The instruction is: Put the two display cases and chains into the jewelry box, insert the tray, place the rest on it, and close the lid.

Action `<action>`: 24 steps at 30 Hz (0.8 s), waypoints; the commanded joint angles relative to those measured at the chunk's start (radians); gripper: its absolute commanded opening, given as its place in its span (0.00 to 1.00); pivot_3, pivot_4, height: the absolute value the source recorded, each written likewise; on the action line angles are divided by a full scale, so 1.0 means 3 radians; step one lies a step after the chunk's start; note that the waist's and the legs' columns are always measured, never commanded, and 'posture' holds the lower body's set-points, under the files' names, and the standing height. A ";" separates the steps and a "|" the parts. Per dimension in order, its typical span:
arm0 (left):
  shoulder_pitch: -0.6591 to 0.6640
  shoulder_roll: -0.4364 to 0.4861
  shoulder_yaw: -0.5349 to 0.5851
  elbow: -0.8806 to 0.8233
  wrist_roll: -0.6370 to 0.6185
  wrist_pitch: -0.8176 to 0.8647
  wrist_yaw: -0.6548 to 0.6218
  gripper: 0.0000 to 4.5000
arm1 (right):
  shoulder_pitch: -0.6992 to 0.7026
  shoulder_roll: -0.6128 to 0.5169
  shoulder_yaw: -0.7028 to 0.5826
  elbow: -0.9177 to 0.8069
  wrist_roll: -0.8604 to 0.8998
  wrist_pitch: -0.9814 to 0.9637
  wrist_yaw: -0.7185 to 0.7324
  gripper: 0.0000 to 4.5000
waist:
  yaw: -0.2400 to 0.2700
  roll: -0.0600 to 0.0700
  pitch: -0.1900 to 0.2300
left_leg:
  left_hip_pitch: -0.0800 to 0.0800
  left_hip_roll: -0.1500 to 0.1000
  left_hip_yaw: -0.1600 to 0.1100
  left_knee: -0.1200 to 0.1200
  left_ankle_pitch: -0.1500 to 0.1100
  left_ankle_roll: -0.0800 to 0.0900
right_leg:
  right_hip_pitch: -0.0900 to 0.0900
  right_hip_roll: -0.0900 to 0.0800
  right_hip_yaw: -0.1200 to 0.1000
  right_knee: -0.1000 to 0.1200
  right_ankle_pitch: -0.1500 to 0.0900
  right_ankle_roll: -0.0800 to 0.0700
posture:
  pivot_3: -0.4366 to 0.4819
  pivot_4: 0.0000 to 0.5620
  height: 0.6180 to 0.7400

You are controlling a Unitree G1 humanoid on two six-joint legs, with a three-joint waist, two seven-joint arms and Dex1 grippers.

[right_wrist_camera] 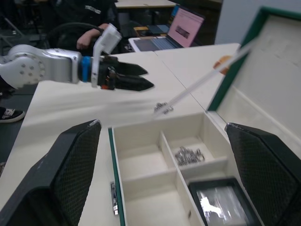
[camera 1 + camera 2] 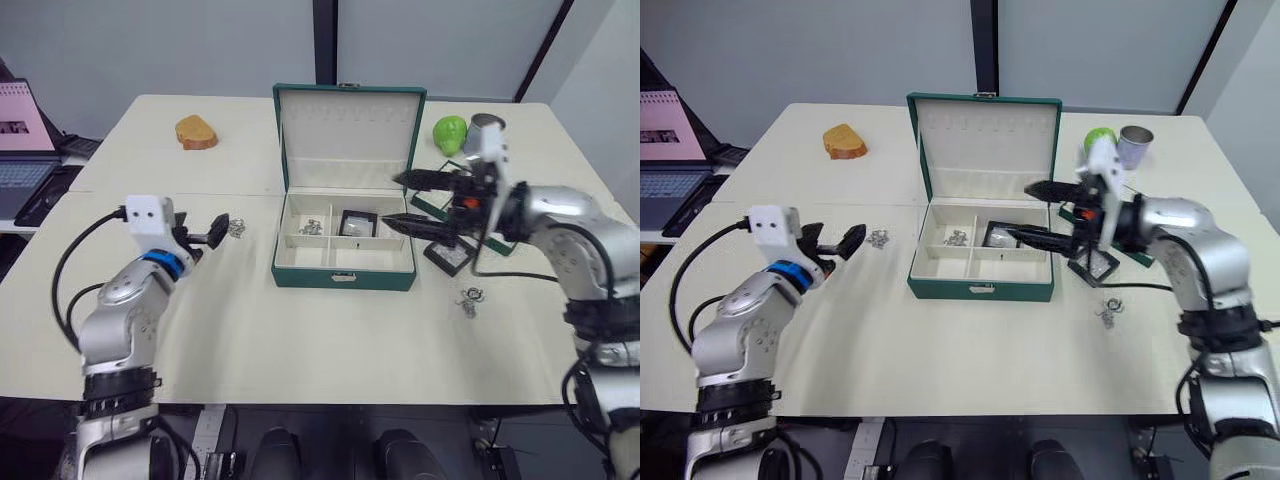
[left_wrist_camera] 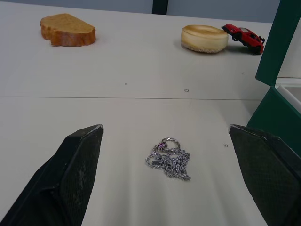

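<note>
1. Green jewelry box (image 2: 343, 270) sits mid-table, lid (image 2: 349, 122) up and standing at the back, cream lining and hook row facing forward.
2. Inside the box: one display case (image 2: 357, 222) lies flat in the back-right compartment; a small chain heap (image 2: 312, 227) lies in the back compartment to its left. Front compartments look bare.
3. Second display case (image 2: 449, 257) lies on the table just right of the box, outside it.
4. Tray (image 2: 437, 205) is on the table right of the box, mostly hidden behind the right arm; only a bit of green rim shows.
5. Silvery heap with ring loops (image 2: 469, 299) lies on the table right of the box's front corner, further forward than the second case.
6. Another chain clump (image 3: 169, 160) lies on the table left of the box, near its back-left corner.
7. Right gripper (image 2: 404, 201) hovers over the box's right side, fingers spread wide, nothing between them. One finger sits over the back-right compartment, the other up near the lid's right edge.
8. Left gripper (image 2: 216, 229) is left of the box, fingers wide apart, empty, with the left chain clump just beyond the tips; no contact.
9. Other items: bread slice (image 2: 196, 132) far left of the lid, green round object (image 2: 449, 133) and grey cup (image 2: 484, 127) right of the lid; round bun (image 3: 204, 38) and red toy car (image 3: 243, 36) behind the box in the left wrist view; laptop (image 2: 22, 140) off the table, well left of the box.
</note>
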 commanded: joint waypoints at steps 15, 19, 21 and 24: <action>-0.0163 -0.0140 -0.0080 0.0385 0.0251 -0.0281 0.0117 0.99 | -0.0508 0.0647 0.0206 0.0394 -0.0356 -0.0020 -0.0255 1.00 | -0.0022 0.0000 0.0000 | -0.0003 0.0001 0.0001 0.0002 0.0000 0.0000 | -0.0015 0.0000 -0.0002 0.0012 0.0000 0.0000 | 0.48 0.27 1.00; -0.0233 -0.0161 -0.0128 0.0514 0.0339 -0.0323 0.0160 0.99 | -0.0529 0.0701 0.0224 0.0420 -0.0416 -0.0020 -0.0245 1.00 | -0.0028 0.0000 0.0000 | -0.0005 0.0001 0.0002 0.0002 0.0000 0.0000 | -0.0020 0.0000 -0.0002 0.0017 0.0000 0.0000 | 0.48 0.27 1.00; -0.0235 -0.0170 -0.0133 0.0522 0.0348 -0.0341 0.0146 0.99 | -0.0524 0.0706 0.0225 0.0417 -0.0436 -0.0019 -0.0231 1.00 | -0.0030 0.0000 0.0000 | -0.0005 0.0001 0.0001 0.0002 0.0000 0.0000 | -0.0020 0.0000 -0.0003 0.0018 0.0000 0.0000 | 0.48 0.27 1.00; -0.0240 -0.0171 -0.0156 0.0558 0.0369 -0.0381 0.0131 0.99 | -0.0507 0.0707 0.0228 0.0400 -0.0447 -0.0012 -0.0210 1.00 | -0.0038 0.0000 0.0000 | -0.0005 0.0002 0.0002 0.0002 0.0000 0.0000 | -0.0022 0.0000 -0.0002 0.0020 0.0000 0.0000 | 0.48 0.27 1.00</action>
